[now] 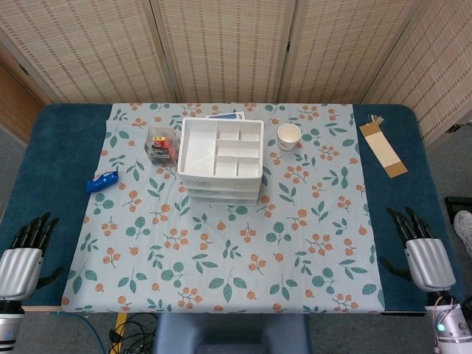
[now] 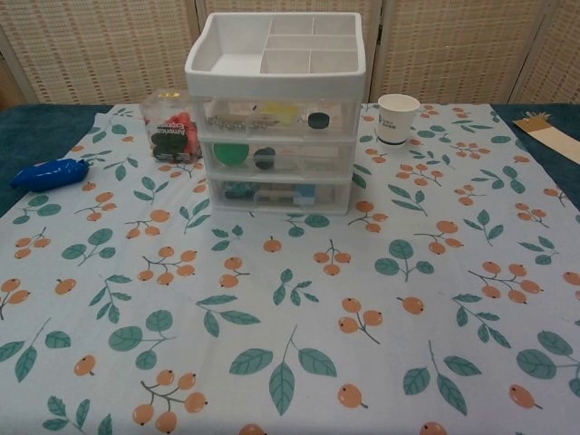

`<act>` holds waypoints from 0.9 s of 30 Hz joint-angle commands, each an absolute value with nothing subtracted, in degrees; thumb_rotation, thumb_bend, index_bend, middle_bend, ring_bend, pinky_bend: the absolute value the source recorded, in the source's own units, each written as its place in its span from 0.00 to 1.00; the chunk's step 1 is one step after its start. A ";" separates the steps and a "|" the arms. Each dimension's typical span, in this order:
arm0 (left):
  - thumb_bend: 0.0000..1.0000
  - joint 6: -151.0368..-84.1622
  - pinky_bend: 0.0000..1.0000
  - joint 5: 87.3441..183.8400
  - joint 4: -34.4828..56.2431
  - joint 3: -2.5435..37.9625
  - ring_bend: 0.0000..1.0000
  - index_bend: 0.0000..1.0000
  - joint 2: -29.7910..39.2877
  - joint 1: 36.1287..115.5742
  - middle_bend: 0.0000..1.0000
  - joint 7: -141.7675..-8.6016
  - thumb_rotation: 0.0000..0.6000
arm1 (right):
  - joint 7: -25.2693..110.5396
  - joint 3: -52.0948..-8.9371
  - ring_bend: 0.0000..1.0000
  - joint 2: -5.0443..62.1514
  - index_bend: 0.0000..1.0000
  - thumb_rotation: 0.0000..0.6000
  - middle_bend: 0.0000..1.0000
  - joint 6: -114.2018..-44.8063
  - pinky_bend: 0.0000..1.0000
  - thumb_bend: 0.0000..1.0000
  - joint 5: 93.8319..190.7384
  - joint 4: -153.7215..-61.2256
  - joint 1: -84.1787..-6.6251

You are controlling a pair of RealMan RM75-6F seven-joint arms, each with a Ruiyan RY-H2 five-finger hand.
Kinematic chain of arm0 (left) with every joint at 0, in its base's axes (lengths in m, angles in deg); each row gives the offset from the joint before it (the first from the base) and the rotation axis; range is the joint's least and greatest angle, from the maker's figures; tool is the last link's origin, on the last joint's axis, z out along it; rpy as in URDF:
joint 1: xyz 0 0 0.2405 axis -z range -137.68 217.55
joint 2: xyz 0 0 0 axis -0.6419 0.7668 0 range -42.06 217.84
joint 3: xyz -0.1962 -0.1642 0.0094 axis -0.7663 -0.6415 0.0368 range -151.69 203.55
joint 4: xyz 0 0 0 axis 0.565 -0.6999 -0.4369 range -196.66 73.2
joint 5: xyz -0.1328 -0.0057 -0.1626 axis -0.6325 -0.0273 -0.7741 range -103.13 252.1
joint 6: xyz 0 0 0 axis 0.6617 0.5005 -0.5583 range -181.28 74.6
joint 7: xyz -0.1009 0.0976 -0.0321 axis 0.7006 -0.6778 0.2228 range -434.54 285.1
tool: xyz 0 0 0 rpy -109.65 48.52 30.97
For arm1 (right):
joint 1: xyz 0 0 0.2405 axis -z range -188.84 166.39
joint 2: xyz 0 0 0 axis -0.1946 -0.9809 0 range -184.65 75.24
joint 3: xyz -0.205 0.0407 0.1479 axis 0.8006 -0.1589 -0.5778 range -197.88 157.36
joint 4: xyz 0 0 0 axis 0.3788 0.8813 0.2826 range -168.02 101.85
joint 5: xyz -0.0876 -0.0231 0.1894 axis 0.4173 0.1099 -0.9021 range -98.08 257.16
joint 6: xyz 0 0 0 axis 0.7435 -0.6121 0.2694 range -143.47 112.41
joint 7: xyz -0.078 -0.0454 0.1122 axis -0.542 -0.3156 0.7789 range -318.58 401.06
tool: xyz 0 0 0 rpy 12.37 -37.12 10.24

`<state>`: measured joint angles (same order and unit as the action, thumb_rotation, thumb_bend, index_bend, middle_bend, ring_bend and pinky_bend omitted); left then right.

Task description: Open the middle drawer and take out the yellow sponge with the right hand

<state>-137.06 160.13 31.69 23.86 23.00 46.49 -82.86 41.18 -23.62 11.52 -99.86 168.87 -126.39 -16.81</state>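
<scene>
A white drawer unit point(image 1: 220, 158) with three clear drawers and a compartment tray on top stands at the back middle of the floral cloth. In the chest view its middle drawer point(image 2: 276, 156) is shut; a green and a dark round thing show through its front. Something yellow point(image 2: 279, 111) shows through the top drawer's front. My right hand point(image 1: 422, 254) is in the air at the table's near right edge, fingers spread, holding nothing, far from the unit. At the near left corner my left hand point(image 1: 21, 258) is in the air the same way. Neither hand shows in the chest view.
A paper cup point(image 1: 289, 136) stands just right of the unit. A clear box of red and black items point(image 1: 162, 144) sits to its left, a blue object point(image 1: 101, 181) further left. A brown card strip point(image 1: 383, 148) lies at the far right.
</scene>
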 commanded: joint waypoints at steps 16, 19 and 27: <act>0.18 -136.52 0.11 159.42 30.11 22.85 0.04 0.02 24.51 47.22 0.00 -80.30 1.00 | 49.55 -29.37 0.56 13.31 0.01 1.00 0.52 -76.93 0.76 0.26 159.01 -139.05 -32.21; 0.18 -136.51 0.11 159.39 29.84 22.75 0.04 0.02 24.74 47.28 0.00 -79.83 1.00 | 53.08 -30.52 0.69 14.97 0.01 1.00 0.58 -73.41 0.86 0.29 156.85 -139.12 -34.62; 0.18 -136.42 0.11 159.45 29.65 22.69 0.04 0.02 24.83 47.47 0.00 -79.39 1.00 | 62.56 -33.93 0.86 18.77 0.01 1.00 0.71 -65.03 0.95 0.33 152.22 -137.45 -40.63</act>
